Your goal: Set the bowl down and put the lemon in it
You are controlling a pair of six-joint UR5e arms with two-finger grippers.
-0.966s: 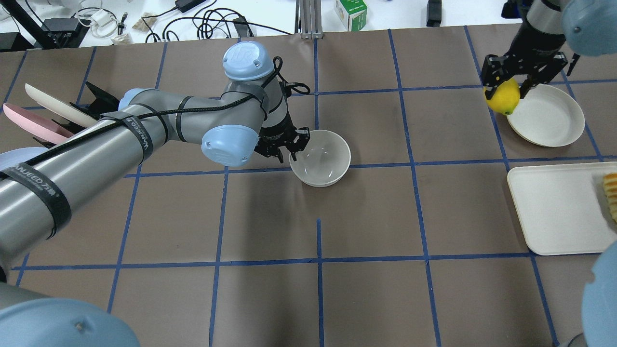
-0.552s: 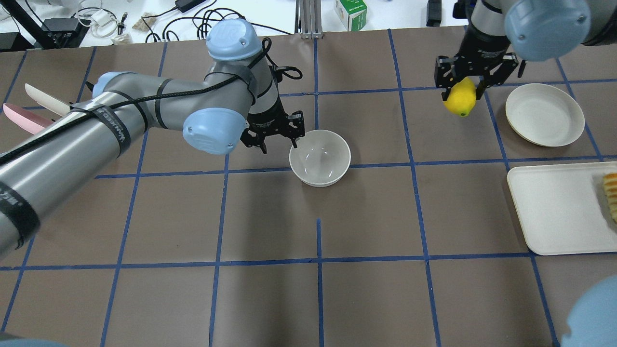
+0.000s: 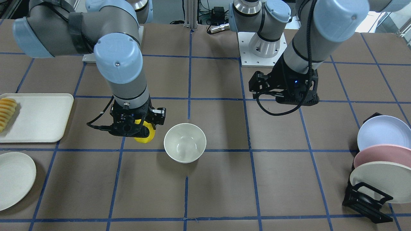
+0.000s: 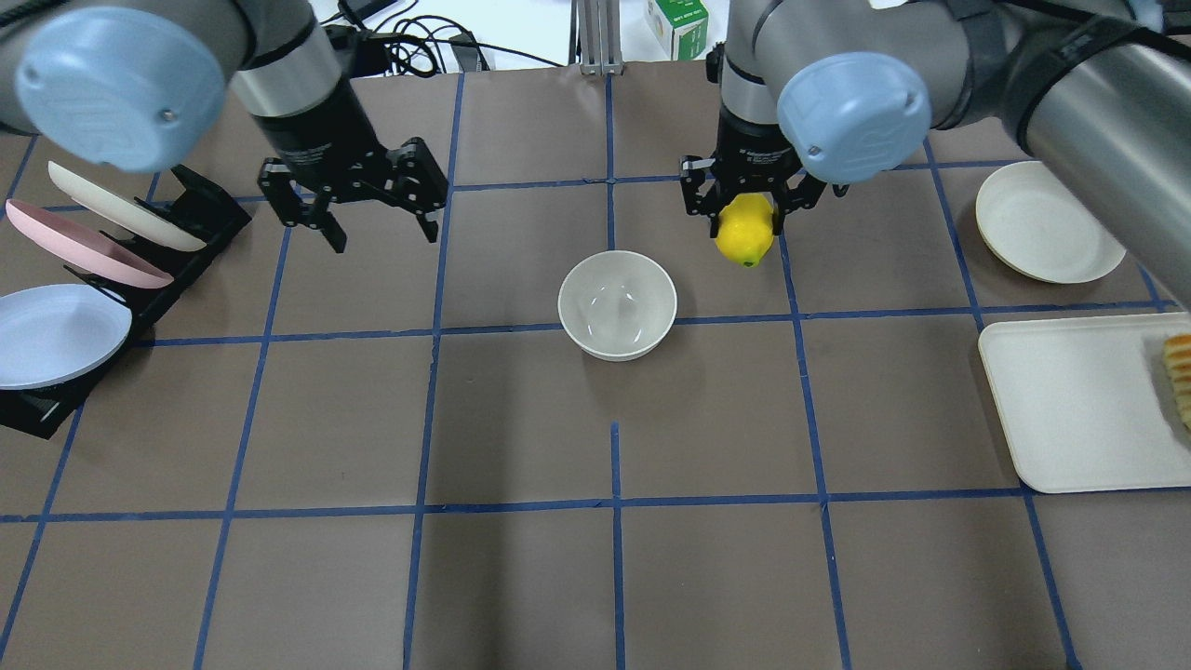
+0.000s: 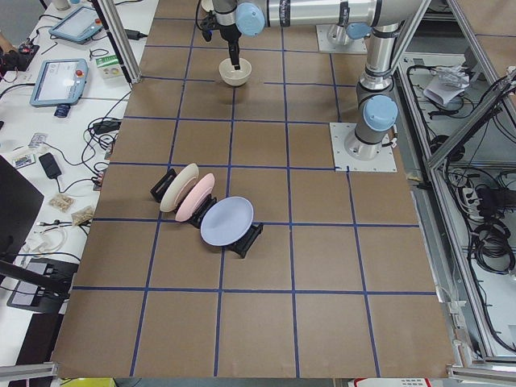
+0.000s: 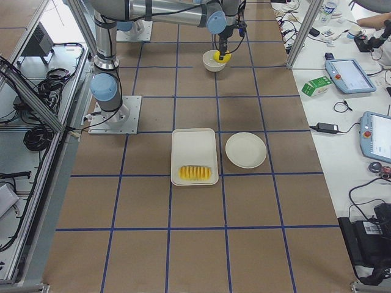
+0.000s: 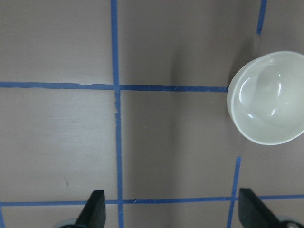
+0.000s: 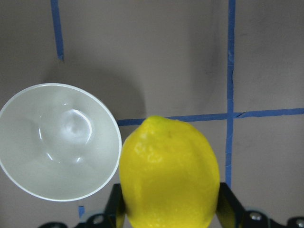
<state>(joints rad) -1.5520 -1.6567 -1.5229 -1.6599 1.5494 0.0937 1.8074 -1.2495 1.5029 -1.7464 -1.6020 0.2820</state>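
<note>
Gripping the lemon (image 4: 744, 233) tight between its fingers, the right gripper (image 4: 747, 212) hangs above the table (image 4: 521, 419), the fruit bulging below its fingertips; the bowl (image 4: 617, 307) stands upright just beside and below it, on its inner side, between it and the left gripper (image 4: 384, 240); that one hovers with jaws spread wide and nothing in them, the bowl well apart from it. Out past the right gripper's other side lie a flat cream plate (image 4: 1047, 221), a pale tray (image 4: 1070, 409) and a row of orange-yellow slices (image 4: 1180, 377); a black rack (image 4: 214, 209) of pastel plates (image 4: 74, 247) stands just outside the left gripper. Brown paper ruled with blue tape (image 4: 614, 502) covers the table; cables (image 4: 409, 42) and a green carton (image 4: 677, 25) lie on the white bench (image 4: 521, 28) beyond. The right wrist view sets the lemon side by side with the bowl's glossy inside; the front-facing view hides most of the fruit behind the gripper's body.
</note>
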